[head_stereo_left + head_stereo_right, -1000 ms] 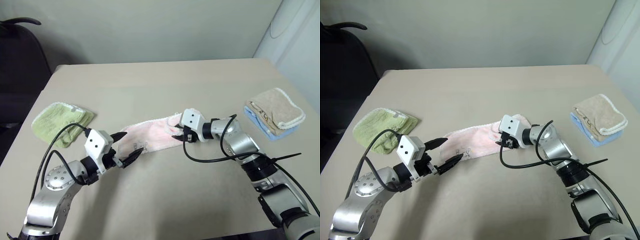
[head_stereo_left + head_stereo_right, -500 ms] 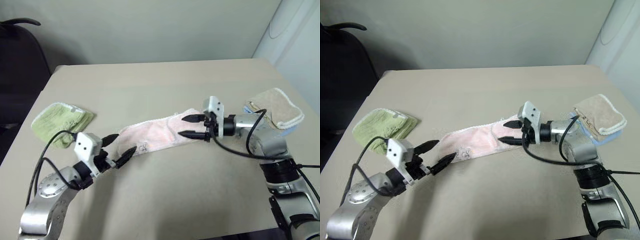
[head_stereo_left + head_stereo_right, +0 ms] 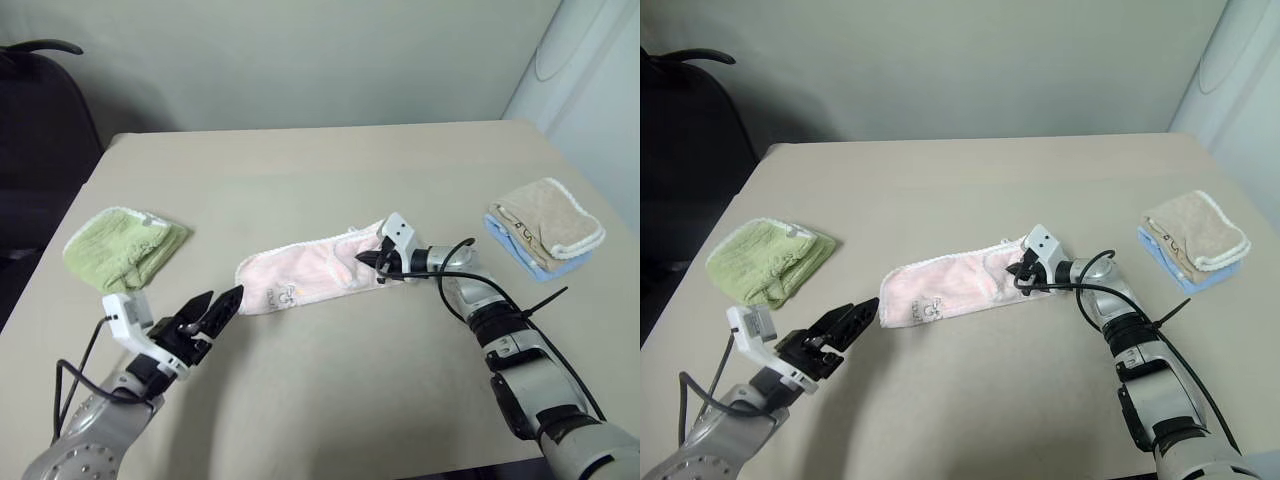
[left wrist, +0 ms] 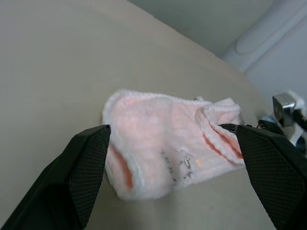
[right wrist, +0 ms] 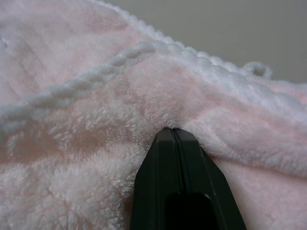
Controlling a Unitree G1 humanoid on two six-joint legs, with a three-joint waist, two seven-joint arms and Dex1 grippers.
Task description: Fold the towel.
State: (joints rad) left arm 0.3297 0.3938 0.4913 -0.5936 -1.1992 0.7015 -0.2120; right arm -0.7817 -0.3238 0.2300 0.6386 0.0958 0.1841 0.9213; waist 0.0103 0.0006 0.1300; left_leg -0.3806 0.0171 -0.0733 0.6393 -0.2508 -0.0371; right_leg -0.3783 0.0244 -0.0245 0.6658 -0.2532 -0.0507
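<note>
Two grippers bracket the pink towel (image 3: 318, 273), which lies as a long strip across the middle of the beige table (image 3: 330, 170), its right end already lapped back on itself. The right gripper (image 3: 372, 262) sits at that lapped end with its fingers (image 5: 175, 158) pressed fully together, their tips buried in the pile. The wrist view shows the fingers meeting with no obvious wad of cloth between them, so it may have only a thin pinch of terry, or nothing but loose loops.

That is the main risk — if the arm lifts or drags now, a shallow pinch could slip out and the end would drop back, or only the top layer would come up and the fold underneath would open.

The left gripper (image 3: 840, 325) hangs near the towel's left end, apart from it, fingers spread wide and holding nothing. With that end unpinned, a pull from the right could slide the whole strip across the table rather than fold it, leaving the layers skewed.

Well off to either side, the green folded towel (image 3: 125, 247) and the beige towel (image 3: 545, 225) on its blue cloth (image 3: 520, 246) look safely clear.
</note>
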